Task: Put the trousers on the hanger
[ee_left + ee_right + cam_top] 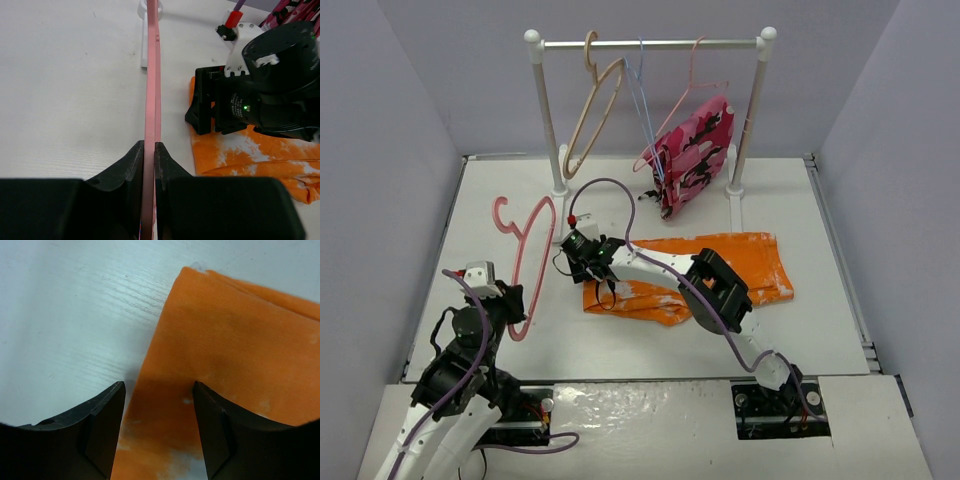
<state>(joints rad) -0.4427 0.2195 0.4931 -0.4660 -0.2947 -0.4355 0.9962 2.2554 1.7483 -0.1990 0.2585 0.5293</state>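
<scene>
Right fingers (102, 430) apart above trousers (235, 350) on white wood-grain table (65, 315), grey walls (410, 100)

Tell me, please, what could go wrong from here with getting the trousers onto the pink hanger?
The right gripper stands open over just the edge of the trousers, so closing may catch one layer or slip off. The left gripper pinches the hanger on a thin bar; it could swivel under the cloth's weight.

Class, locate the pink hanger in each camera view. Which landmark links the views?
Top external: the pink hanger lies left of centre on the table.
Left wrist: it runs up the middle, clamped between the left fingers.
Right wrist: not in it.
Shared landmark: the orange trousers.
</scene>
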